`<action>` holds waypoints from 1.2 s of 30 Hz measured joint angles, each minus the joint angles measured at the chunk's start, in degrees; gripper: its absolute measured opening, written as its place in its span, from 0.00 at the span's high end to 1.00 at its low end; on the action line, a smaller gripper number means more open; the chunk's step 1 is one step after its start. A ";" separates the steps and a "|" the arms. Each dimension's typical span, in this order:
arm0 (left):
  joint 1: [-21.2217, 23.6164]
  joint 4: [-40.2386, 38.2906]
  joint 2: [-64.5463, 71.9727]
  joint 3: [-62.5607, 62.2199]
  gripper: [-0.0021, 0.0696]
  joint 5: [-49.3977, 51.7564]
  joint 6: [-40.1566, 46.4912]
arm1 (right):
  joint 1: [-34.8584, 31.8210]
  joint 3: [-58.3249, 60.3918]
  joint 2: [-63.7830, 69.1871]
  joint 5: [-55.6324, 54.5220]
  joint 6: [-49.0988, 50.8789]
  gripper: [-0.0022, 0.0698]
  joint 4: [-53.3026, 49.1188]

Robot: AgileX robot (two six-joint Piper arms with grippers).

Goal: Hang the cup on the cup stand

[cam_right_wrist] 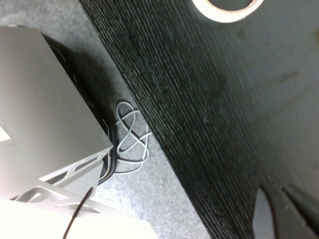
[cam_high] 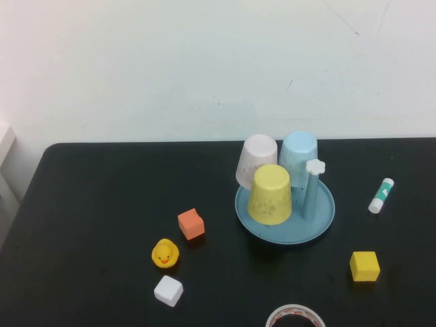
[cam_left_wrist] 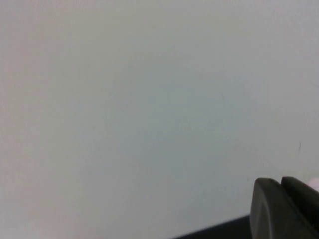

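Apparently done: the yellow cup [cam_high: 270, 195] sits upside down over a peg of the cup stand [cam_high: 320, 225], at the near-left of its round blue dish.
Other cups: a pale pinkish-white cup [cam_high: 257, 160] and a light blue cup [cam_high: 298, 157] hang inverted on pegs behind it.
Free peg: one blue peg with a white flower knob [cam_high: 315, 167] stands bare at the right of the dish.
Left to do: by my judgement nothing but parking the arms; neither arm shows in the high view.
Left tool [cam_left_wrist: 285, 206]: pulled away from the stand, facing a pale wall, fingers closed together on nothing.
Right tool [cam_right_wrist: 281, 211]: over the near edge of the worktop, fingers narrow and empty.
Worktop [cam_high: 102, 204]: black, matt, carrying an orange block [cam_high: 191, 224], a rubber duck [cam_high: 165, 253], a white block [cam_high: 168, 291], a yellow block [cam_high: 364, 266], a glue stick [cam_high: 381, 195] and a tape roll [cam_high: 295, 317].
Room: plain white wall behind; grey floor with a loose white cable [cam_right_wrist: 132, 137] beside a grey case [cam_right_wrist: 45, 114].
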 joint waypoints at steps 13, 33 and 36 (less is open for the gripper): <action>0.00 0.00 -0.34 20.50 0.97 -2.11 -4.38 | 0.00 0.00 0.00 0.00 0.00 0.97 0.09; 2.01 6.96 -7.71 33.53 0.97 -2.25 -17.69 | 0.00 0.00 0.00 0.00 0.00 0.97 0.23; 3.63 7.50 -9.15 33.42 0.97 -1.03 -18.47 | 0.00 0.00 0.00 0.00 0.00 0.97 0.36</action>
